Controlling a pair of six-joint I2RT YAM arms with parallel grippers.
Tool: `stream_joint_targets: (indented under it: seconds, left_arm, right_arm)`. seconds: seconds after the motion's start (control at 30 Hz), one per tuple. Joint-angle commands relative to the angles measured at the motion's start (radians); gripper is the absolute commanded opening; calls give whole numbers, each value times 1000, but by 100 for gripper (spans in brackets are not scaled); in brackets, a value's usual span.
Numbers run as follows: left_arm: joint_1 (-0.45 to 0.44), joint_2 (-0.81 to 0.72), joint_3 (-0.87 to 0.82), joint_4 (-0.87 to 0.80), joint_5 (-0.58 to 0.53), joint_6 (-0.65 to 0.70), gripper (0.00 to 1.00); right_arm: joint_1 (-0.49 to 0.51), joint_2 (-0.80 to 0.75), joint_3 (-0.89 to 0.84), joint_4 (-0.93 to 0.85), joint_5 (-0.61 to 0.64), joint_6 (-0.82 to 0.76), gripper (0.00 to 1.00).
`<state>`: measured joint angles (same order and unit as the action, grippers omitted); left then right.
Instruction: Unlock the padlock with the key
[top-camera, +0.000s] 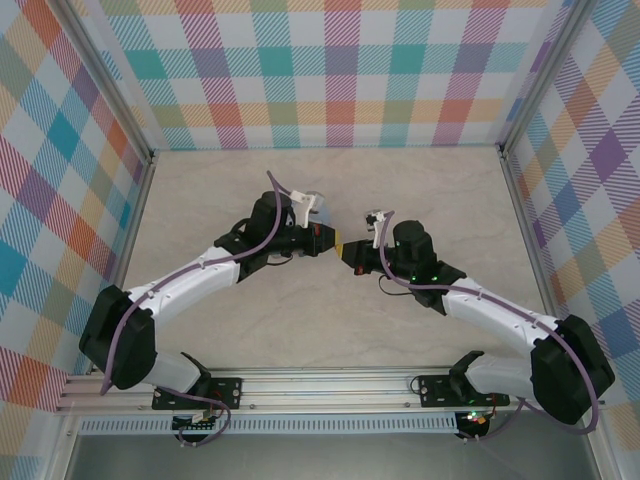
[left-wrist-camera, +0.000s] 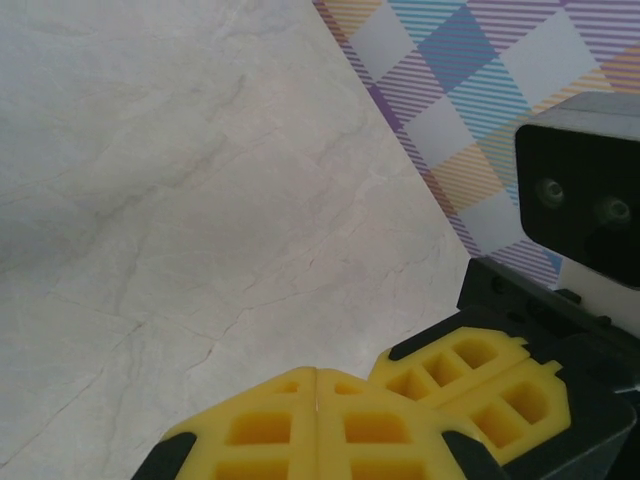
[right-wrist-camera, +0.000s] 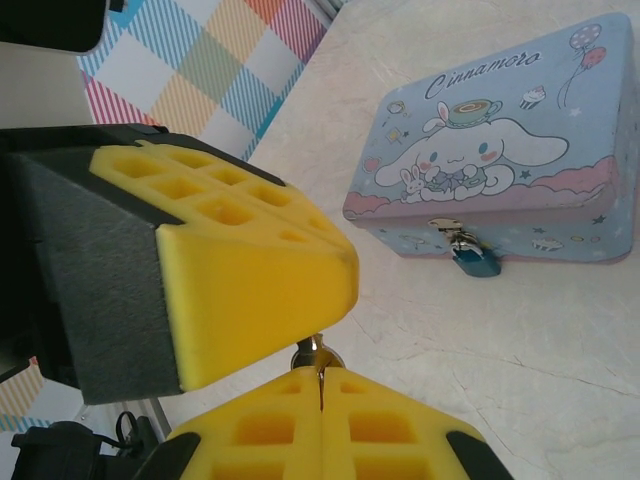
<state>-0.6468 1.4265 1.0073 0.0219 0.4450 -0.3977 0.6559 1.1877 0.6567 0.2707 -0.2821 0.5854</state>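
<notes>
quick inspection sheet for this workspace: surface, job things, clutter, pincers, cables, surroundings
surface: pale marbled tabletop, no spills seen
job's things: padlock hangs from the hasp at the front of the blue cartoon tin, whose lid is down; key shows as a small metal head poking out between the right pincer's fingertips
clutter: nothing seen
pincers: right pincer shut on the key; left pincer shut on it too; the two tips sit close together, apart from the tin
cables: purple cable runs along each arm, no snag seen
surroundings: plaid walls on three sides; metal rail at the near edge
</notes>
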Motion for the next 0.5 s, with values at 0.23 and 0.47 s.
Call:
stream_joint_targets:
  seconds: [0.23, 0.47]
  left_arm:
    - [-4, -109, 15, 40, -47, 54, 0]
    - [-4, -135, 40, 84, 38, 43, 0]
  right_arm:
    - [-121, -141, -104, 200, -232, 2, 41]
    - [-157, -102, -93, 457, -415, 51, 58]
